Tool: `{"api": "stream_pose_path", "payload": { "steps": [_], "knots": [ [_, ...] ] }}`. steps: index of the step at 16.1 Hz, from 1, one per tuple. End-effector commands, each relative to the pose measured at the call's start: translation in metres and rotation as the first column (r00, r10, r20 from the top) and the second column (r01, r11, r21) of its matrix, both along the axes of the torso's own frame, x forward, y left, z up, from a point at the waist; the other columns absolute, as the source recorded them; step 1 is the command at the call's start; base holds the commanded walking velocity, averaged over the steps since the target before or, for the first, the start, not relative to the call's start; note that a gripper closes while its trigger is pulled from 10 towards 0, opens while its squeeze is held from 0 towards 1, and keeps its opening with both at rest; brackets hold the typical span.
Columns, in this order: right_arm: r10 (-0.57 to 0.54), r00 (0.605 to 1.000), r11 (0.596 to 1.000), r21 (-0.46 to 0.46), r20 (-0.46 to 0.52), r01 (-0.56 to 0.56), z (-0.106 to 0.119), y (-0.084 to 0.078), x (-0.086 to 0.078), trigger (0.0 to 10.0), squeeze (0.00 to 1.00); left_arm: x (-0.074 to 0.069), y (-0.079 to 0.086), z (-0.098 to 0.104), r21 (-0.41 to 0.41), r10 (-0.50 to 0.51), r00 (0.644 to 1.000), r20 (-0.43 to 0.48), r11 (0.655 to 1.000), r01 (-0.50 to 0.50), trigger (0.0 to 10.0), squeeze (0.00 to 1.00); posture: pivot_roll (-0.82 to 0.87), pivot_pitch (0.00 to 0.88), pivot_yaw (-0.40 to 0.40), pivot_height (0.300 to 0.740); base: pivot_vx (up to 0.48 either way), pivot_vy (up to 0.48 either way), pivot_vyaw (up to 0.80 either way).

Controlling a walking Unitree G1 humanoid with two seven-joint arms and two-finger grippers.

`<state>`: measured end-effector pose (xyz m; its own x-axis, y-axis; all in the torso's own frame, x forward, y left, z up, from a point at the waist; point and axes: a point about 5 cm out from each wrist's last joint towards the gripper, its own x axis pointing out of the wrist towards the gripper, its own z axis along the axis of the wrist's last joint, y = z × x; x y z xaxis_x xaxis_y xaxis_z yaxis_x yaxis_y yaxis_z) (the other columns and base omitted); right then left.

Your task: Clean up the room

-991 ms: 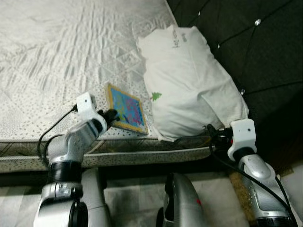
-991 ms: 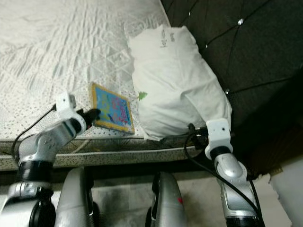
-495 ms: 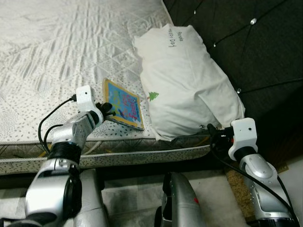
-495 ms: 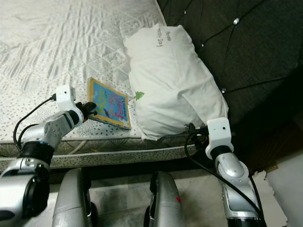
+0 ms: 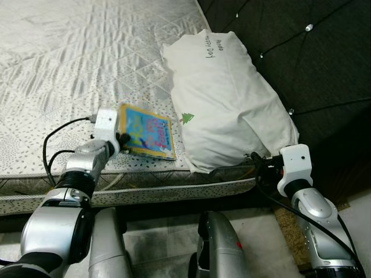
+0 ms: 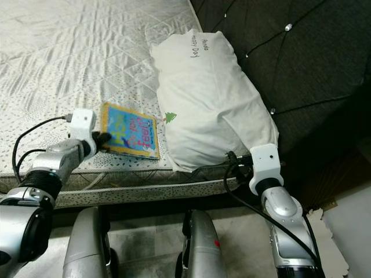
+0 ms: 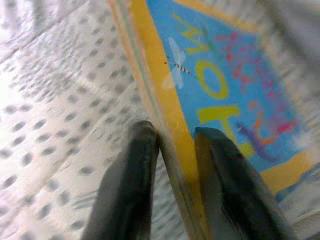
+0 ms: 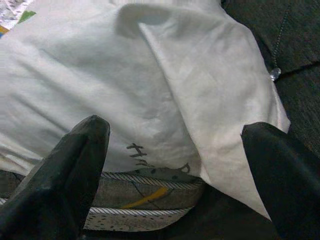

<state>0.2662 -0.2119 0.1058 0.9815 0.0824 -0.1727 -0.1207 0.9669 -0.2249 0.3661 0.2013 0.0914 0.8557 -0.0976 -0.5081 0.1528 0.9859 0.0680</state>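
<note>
A thin picture book (image 5: 148, 132) with a blue cover and yellow border lies near the front edge of the mattress (image 5: 69, 63), just left of a white pillow (image 5: 226, 98). My left gripper (image 5: 121, 141) is shut on the book's left edge; in the left wrist view the two black fingers (image 7: 131, 185) pinch the yellow border of the book (image 7: 220, 90). My right gripper (image 5: 255, 161) stands open at the mattress edge, close below the pillow's near corner; its wide-spread fingers (image 8: 65, 165) frame the pillow (image 8: 150, 70).
A dark tufted headboard (image 5: 301, 52) rises to the right of the pillow. The mattress side with piping (image 5: 174, 188) runs across in front of me. My own legs (image 5: 217, 249) stand on the pale floor below.
My left gripper has pulled the book leftward and turned it, so it now lies flatter and farther from the pillow. The right arm has barely moved.
</note>
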Motion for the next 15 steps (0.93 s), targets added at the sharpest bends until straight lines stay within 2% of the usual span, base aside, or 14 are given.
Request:
{"api": "stream_pose_path", "payload": {
  "steps": [1, 4, 10, 11, 13, 15],
  "knots": [
    [-0.002, 1.0, 1.0, -0.002, 0.009, 0.002, 0.004, -0.001, 0.0, 10.0, 0.0, -0.003, -0.004, -0.007, 0.037, -0.026, 0.999, -0.029, 0.999, 0.027, 10.0, 1.0, -0.09, 0.078, -0.175, 0.572, 0.0, 0.0, 0.0],
    [-0.002, 1.0, 1.0, 0.006, 0.014, 0.002, 0.004, 0.001, 0.002, 10.0, 0.0, -0.002, 0.007, -0.004, 0.068, -0.007, 1.0, -0.016, 0.998, 0.008, 10.0, 1.0, -0.08, 0.073, -0.17, 0.572, 0.0, 0.0, 0.0],
    [-0.009, 1.0, 1.0, 0.017, 0.017, 0.009, 0.003, 0.004, 0.004, 10.0, 0.0, 0.002, 0.032, 0.011, 0.144, 0.085, 0.994, 0.067, 0.985, -0.094, 10.0, 1.0, -0.07, 0.077, -0.162, 0.572, 0.0, 0.0, 0.0],
    [-0.009, 1.0, 1.0, 0.018, 0.016, 0.009, 0.003, 0.004, 0.004, 10.0, 0.0, 0.004, 0.031, 0.014, 0.128, 0.101, 0.989, 0.104, 0.985, -0.114, 10.0, 1.0, -0.07, 0.079, -0.159, 0.572, 0.0, 0.0, 0.0],
    [-0.008, 1.0, 1.0, 0.02, 0.012, 0.008, 0.002, 0.005, 0.005, 10.0, 0.0, 0.008, 0.019, 0.018, 0.098, 0.095, 0.981, 0.168, 0.989, -0.112, 10.0, 1.0, -0.07, 0.081, -0.162, 0.572, 0.0, 0.0, 0.0],
    [-0.004, 1.0, 1.0, 0.02, 0.01, 0.004, 0.001, 0.007, 0.006, 10.0, 0.0, 0.007, -0.008, 0.01, 0.071, 0.031, 0.983, 0.184, 0.996, -0.045, 10.0, 1.0, -0.07, 0.084, -0.16, 0.572, 0.0, 0.0, 0.0]
  ]
}}
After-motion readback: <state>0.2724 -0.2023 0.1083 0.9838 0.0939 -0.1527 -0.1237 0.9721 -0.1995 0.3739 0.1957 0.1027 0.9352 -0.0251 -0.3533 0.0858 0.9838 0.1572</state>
